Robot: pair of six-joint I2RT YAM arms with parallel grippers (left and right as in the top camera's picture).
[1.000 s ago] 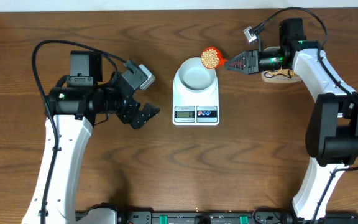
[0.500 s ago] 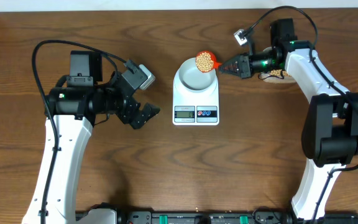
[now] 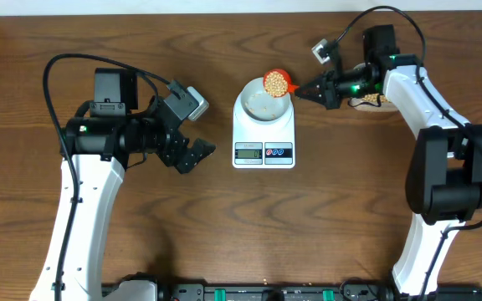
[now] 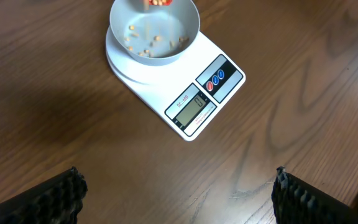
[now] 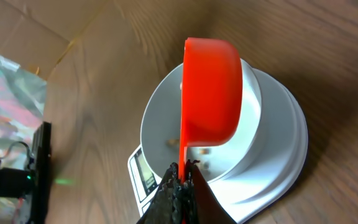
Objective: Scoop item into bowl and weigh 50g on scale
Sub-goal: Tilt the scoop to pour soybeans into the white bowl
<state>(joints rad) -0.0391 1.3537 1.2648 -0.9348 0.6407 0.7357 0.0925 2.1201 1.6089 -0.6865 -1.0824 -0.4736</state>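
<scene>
The pale bowl (image 3: 264,103) sits on the white scale (image 3: 264,140) at the table's middle; it also shows in the left wrist view (image 4: 156,37) with several tan beans (image 4: 146,45) inside. My right gripper (image 3: 315,88) is shut on the handle of the red scoop (image 3: 276,81), tipped on its side over the bowl's right rim, beans still in it. In the right wrist view the scoop (image 5: 210,93) hangs over the bowl (image 5: 160,127), my right gripper's fingers (image 5: 183,177) clamped on its handle. My left gripper (image 3: 192,155) is open and empty left of the scale.
A container of beans (image 3: 373,100) lies behind my right arm at the back right, mostly hidden. The scale's display (image 4: 194,102) and three buttons (image 4: 215,78) face the front edge.
The right gripper carried the scoop left over the bowl and rolled it sideways; beans have started falling into the bowl, which was empty before. The left arm has not moved.
</scene>
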